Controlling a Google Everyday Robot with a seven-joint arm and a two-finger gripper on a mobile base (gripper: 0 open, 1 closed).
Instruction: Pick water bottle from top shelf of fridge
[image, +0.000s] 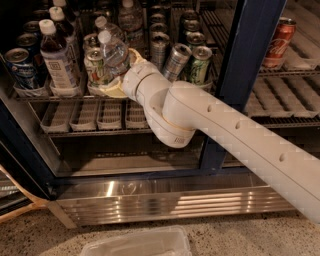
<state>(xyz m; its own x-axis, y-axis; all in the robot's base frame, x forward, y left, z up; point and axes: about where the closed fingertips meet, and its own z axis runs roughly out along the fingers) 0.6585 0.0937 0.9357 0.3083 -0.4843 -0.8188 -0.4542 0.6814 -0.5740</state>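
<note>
Gripper (120, 74) inside fridge (248, 60), front of top shelf (35, 96), closing on lower half of bottle (114, 49). Bottle tilts toward 11 o'clock. Grasp looks nearly done; drawing it out remains.

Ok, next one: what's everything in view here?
fridge: one, dark blue frame, steel base
top shelf: one, grey wire, upper
water bottles: at least three, clear, one tilted at shelf front
dark bottles: at least two, white caps, shelf's left
cans: several, blue, green, silver, top shelf
red can: one, right of the blue post
lower rack: one, grey, clear trays
plastic bin: one, clear, floor
arm: one, white, from right
claw: one, cream, closing round the tilted water bottle
</note>
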